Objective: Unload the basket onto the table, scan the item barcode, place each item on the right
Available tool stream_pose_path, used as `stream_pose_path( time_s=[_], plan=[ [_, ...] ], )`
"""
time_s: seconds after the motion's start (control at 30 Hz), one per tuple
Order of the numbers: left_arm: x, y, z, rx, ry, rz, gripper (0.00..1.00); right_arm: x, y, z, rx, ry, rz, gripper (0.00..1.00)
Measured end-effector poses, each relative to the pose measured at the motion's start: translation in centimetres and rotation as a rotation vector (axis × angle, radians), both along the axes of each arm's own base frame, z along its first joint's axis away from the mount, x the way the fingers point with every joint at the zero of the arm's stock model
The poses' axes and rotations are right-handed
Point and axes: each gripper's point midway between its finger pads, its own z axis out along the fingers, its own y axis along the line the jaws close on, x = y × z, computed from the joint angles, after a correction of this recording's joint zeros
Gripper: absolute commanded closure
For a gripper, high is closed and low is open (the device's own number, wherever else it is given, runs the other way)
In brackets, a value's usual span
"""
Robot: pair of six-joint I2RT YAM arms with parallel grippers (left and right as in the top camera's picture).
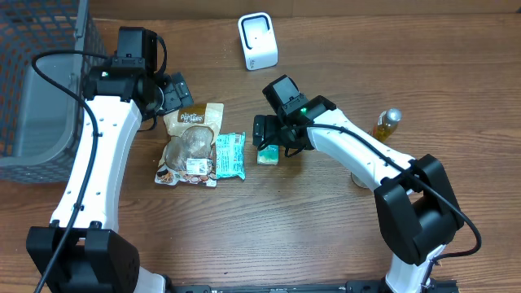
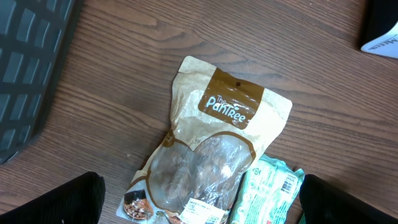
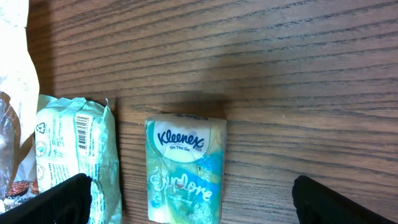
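Observation:
Three items lie mid-table: a brown Pantree pouch (image 1: pixel 189 142) (image 2: pixel 211 155), a teal packet (image 1: pixel 229 155) (image 2: pixel 267 193) (image 3: pixel 74 155) with a printed barcode showing near its top, and a Kleenex tissue pack (image 1: pixel 268 154) (image 3: pixel 185 168). A white scanner (image 1: pixel 257 41) stands at the back. My left gripper (image 1: pixel 175 94) (image 2: pixel 202 208) hovers open over the pouch, holding nothing. The right gripper (image 1: pixel 269 134) (image 3: pixel 199 208) is open above the tissue pack, its fingers (image 3: pixel 345 202) wide on either side and clear of it.
A grey mesh basket (image 1: pixel 41 81) (image 2: pixel 25 68) fills the back left corner. A small bottle of yellow liquid (image 1: pixel 387 124) stands to the right, behind my right arm. The pouch and teal packet overlap slightly.

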Motion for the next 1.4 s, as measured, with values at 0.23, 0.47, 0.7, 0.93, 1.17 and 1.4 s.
stream_pose_path(
  time_s=[0.23, 0.47, 0.7, 0.93, 1.17, 1.4],
  plan=[
    [0.0, 0.0, 0.01, 0.0, 0.0, 0.0, 0.0, 0.01, -0.01, 0.0, -0.001, 0.0, 0.0, 0.0],
    [0.0, 0.0, 0.0, 0.0, 0.0, 0.0, 0.01, 0.04, -0.01, 0.01, -0.001, -0.002, 0.002, 0.0],
    [0.0, 0.0, 0.0, 0.0, 0.0, 0.0, 0.0, 0.23, 0.05, 0.08, 0.0, -0.012, 0.004, 0.03],
    [0.0, 0.0, 0.0, 0.0, 0.0, 0.0, 0.0, 0.34, 0.06, 0.11, 0.003, -0.014, -0.01, 0.46],
    [0.0, 0.0, 0.0, 0.0, 0.0, 0.0, 0.0, 0.35, 0.07, 0.11, 0.006, -0.012, -0.018, 0.46],
    [0.0, 0.0, 0.0, 0.0, 0.0, 0.0, 0.0, 0.32, -0.06, -0.1, 0.001, -0.013, -0.021, 0.49]
  ],
)
